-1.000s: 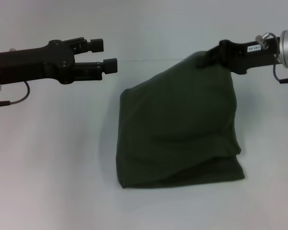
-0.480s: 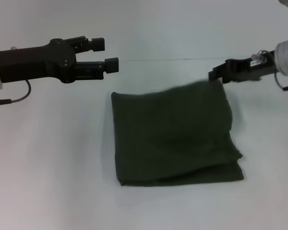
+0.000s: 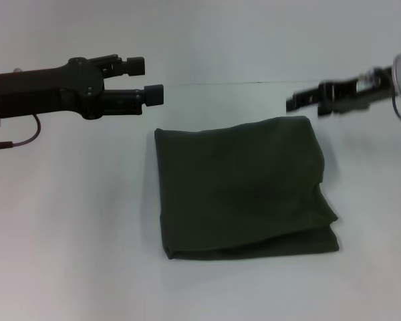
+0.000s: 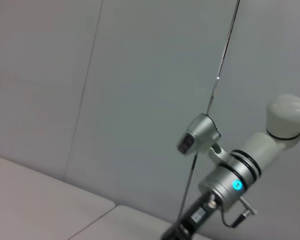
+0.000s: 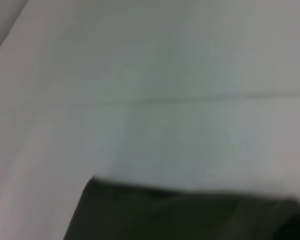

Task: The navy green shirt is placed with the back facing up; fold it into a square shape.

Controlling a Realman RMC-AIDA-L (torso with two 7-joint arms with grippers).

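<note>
The navy green shirt [image 3: 240, 190] lies folded into a rough square on the white table [image 3: 67, 254], plain side up, with layered edges at its right and near sides. Its edge also shows in the right wrist view [image 5: 180, 215]. My right gripper [image 3: 293, 103] hovers just beyond the shirt's far right corner, open, empty and clear of the cloth. My left gripper [image 3: 147, 79] hangs open and empty above the table, beyond the shirt's far left corner. The left wrist view shows my right arm [image 4: 230, 185] against the wall and part of the table.
A seam in the table top runs behind both grippers. White table surface surrounds the shirt on all sides.
My right gripper carried the shirt's raised edge down and back, let it go, and drew away to the right. The shirt now lies flat. My left arm has barely moved.
</note>
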